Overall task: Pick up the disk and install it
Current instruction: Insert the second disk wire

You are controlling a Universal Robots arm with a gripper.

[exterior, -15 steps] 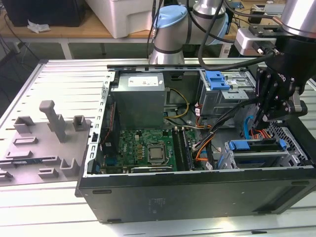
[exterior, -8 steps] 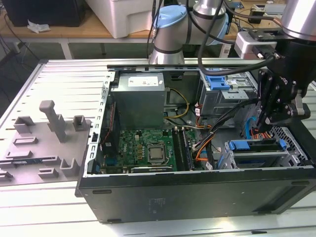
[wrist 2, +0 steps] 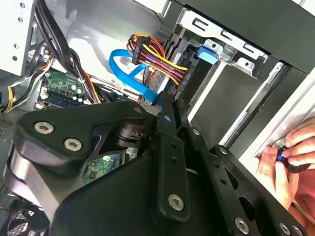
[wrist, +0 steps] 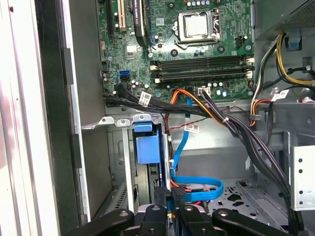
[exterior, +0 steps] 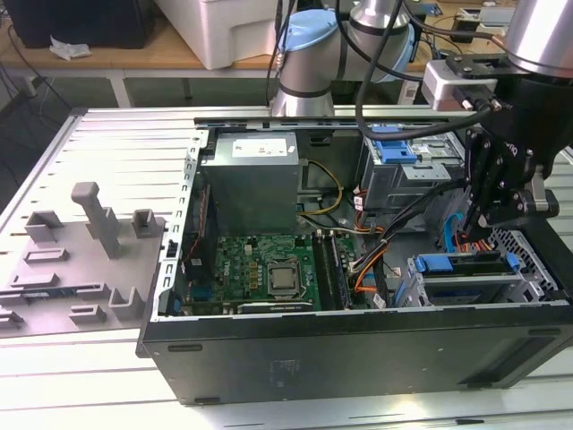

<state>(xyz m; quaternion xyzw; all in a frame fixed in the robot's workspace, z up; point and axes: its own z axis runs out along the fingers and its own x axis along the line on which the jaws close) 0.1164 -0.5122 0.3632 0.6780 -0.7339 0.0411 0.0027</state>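
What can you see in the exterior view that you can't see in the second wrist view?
The exterior view alone shows the big grey metal box, the grey tray beside the computer case, and the disk in its bay. The second wrist view alone shows a person's hand by the case's edge. Both show the black gripper, the green circuit board and coloured cables.

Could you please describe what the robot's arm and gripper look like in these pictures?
The arm has silver tubular segments with light-blue joint caps and black cables draped along it. The gripper is matte black, built of flat linkage bars joined with silver screws, seen close in both wrist views.
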